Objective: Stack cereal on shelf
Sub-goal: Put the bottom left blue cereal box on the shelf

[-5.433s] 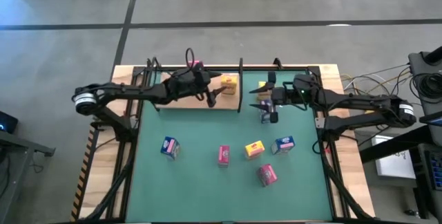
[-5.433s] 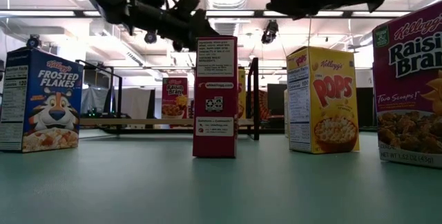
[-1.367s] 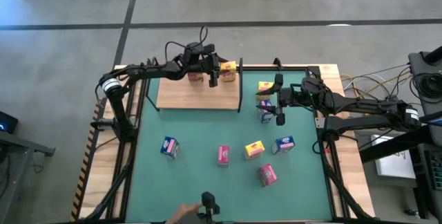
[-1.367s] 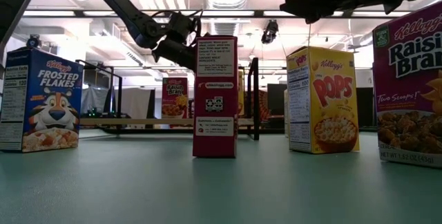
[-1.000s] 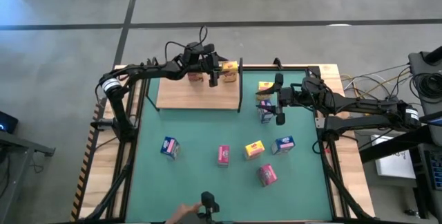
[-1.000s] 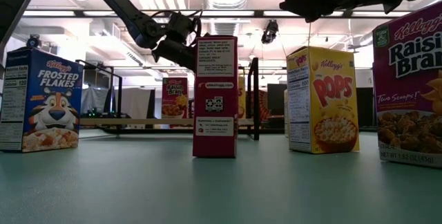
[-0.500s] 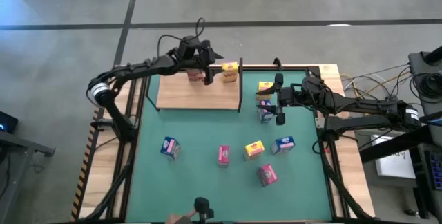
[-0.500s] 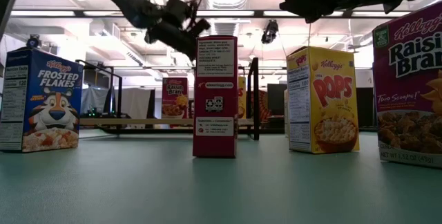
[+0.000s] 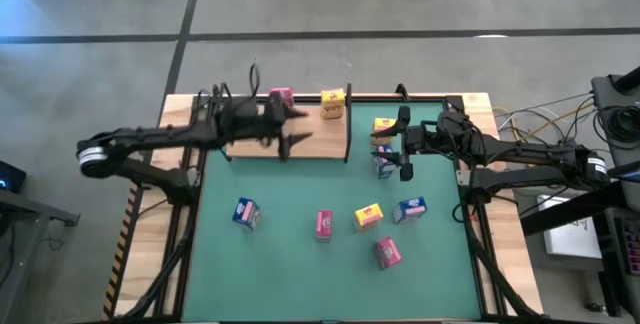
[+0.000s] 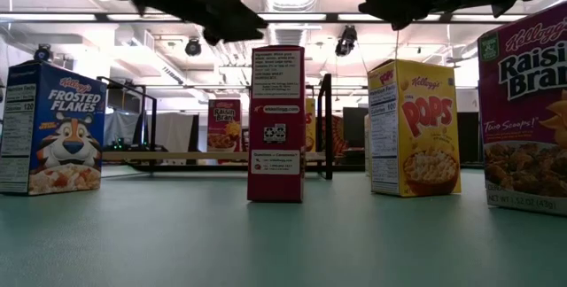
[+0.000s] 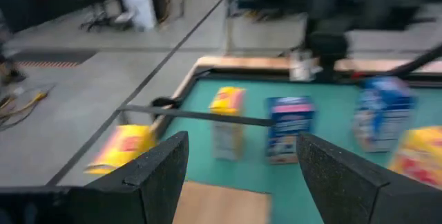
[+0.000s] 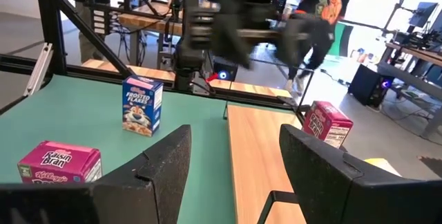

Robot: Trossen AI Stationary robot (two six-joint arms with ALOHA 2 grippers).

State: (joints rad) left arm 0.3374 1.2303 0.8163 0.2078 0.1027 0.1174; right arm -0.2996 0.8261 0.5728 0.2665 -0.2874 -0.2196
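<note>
Two boxes (image 9: 283, 96) sit on the shelf (image 9: 318, 147) just beyond the empty, released left gripper (image 9: 291, 126); the right gripper (image 9: 396, 142) hovers spread (holding nothing) over two more, five remaining on the surface (image 9: 290, 254).

Three yellow boxes (image 9: 333, 104), three pink (image 9: 324, 224), seemingly three blue (image 9: 246, 212) (nine).

The left gripper (image 9: 293, 127) has let go of the pink box (image 9: 282, 97). It has pulled back empty over the shelf (image 9: 320, 146), jaws apart.
</note>
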